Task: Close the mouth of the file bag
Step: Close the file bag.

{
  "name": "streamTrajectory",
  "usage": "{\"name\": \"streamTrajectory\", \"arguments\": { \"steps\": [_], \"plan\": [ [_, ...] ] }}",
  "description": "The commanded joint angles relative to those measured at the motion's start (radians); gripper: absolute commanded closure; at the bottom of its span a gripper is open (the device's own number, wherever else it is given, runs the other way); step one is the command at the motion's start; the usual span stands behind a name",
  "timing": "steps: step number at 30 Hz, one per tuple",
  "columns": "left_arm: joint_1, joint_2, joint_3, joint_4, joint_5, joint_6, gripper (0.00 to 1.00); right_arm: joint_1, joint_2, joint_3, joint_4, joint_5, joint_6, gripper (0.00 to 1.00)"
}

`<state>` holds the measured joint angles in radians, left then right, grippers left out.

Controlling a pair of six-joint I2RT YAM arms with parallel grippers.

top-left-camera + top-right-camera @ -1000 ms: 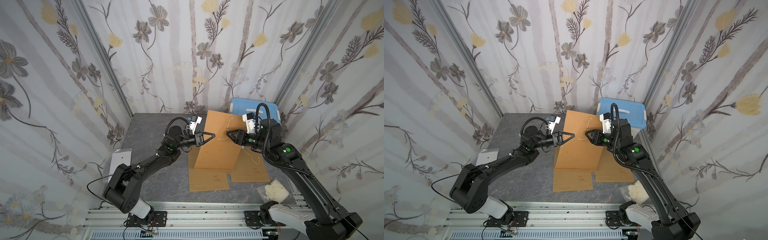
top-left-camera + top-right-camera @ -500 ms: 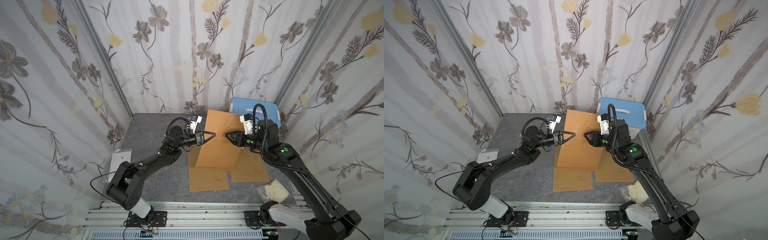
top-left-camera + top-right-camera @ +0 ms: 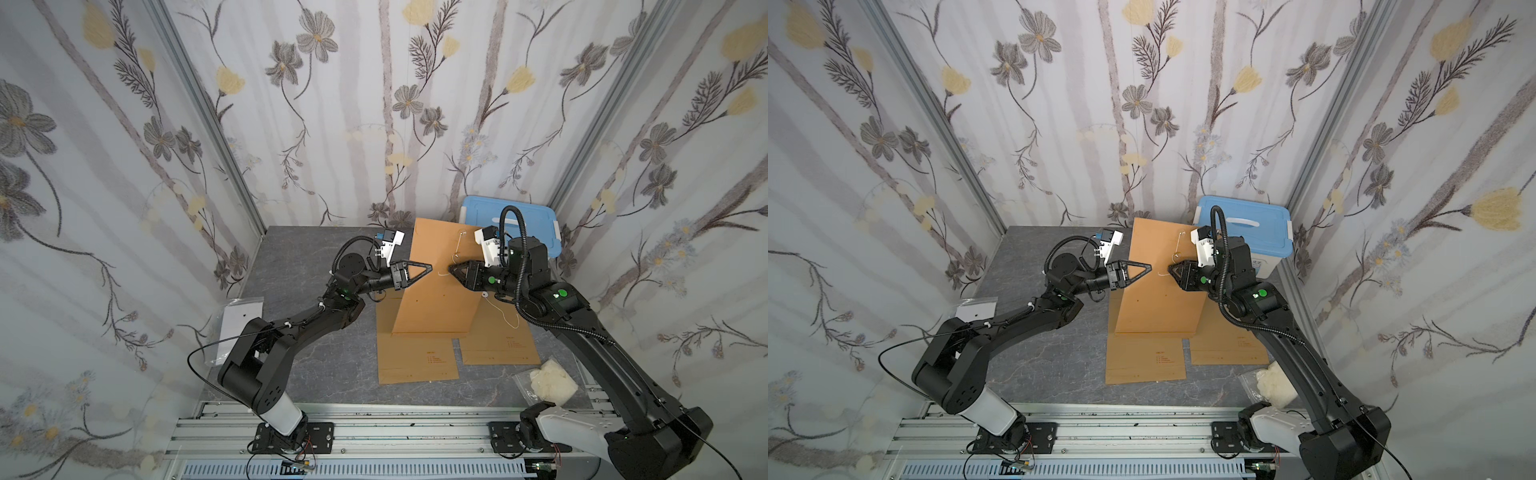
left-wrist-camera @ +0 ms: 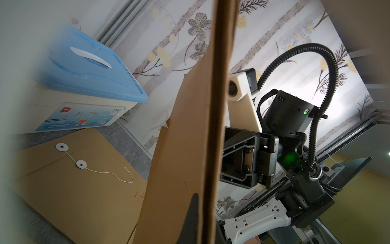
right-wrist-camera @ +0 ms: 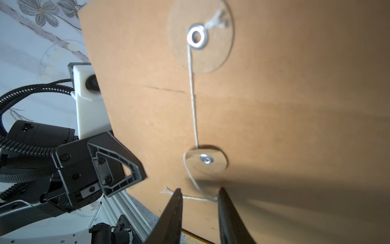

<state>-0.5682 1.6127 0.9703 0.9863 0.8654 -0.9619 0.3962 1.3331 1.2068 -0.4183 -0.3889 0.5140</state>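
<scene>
Twine comes first: the thin white string (image 5: pixel 193 109) of the brown kraft-paper file bag (image 3: pixel 436 291) runs from the upper round paper disc (image 5: pixel 199 38) down to the lower round paper disc (image 5: pixel 205 159). It curls partly round that one, and its frayed end crosses the gap of my right claw (image 5: pixel 199 193). That claw stands parted, with the string between its tips but not pinched. My left claw (image 3: pixel 428 268) is pressed together on the file bag's side edge, so the bag stands tilted over the grey marbled counter (image 3: pixel 316 257).

To do this well, I judge I should close on the string near its end (not on the paper behind it). Then I should hold light tension and circle the lower disc so each turn slips under its rim, because slack would let the loop drop off. The left claw must grip firmly, since the sheet will likely flex under any push.

A flat brown spare bag (image 3: pixel 417 357) and its flat brown neighbour (image 3: pixel 498 345) lie on the counter below the held one. A white storage box with a blue lid (image 3: pixel 515 216) stands close behind my right wrist, and a clear packet of white fluff (image 3: pixel 548 380) sits near that arm's base. The box could crowd my winding; nothing lies between claw and disc.
</scene>
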Motion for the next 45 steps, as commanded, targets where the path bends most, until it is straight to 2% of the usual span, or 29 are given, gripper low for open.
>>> {"name": "streamTrajectory", "arguments": {
  "steps": [1,11,17,28,35,40,43,45],
  "plan": [
    [0.002,0.003,0.004,0.092,0.016,-0.029,1.0,0.001,0.005,-0.001,0.067,0.028,-0.012,0.73],
    [0.011,-0.009,-0.002,0.088,0.014,-0.031,1.0,-0.006,0.002,-0.035,0.108,0.039,-0.012,0.94],
    [0.01,-0.003,-0.008,0.11,0.01,-0.05,1.0,-0.006,-0.003,-0.057,0.167,-0.028,0.009,1.0],
    [0.01,0.019,0.009,0.17,0.008,-0.098,1.0,0.036,0.023,-0.092,0.24,-0.061,0.064,1.0],
    [0.015,0.061,0.027,0.309,0.056,-0.217,1.0,-0.006,0.038,-0.09,0.209,-0.103,0.088,1.0],
    [0.018,0.048,0.017,0.252,0.06,-0.165,1.0,-0.014,-0.006,-0.082,0.169,-0.08,0.054,1.0],
    [0.012,0.027,0.019,0.149,0.062,-0.087,1.0,-0.016,-0.029,-0.068,0.147,-0.071,0.044,1.0],
    [0.006,0.005,0.022,0.017,0.063,-0.004,1.0,-0.018,-0.041,-0.051,0.12,-0.057,0.041,1.0]
  ]
}}
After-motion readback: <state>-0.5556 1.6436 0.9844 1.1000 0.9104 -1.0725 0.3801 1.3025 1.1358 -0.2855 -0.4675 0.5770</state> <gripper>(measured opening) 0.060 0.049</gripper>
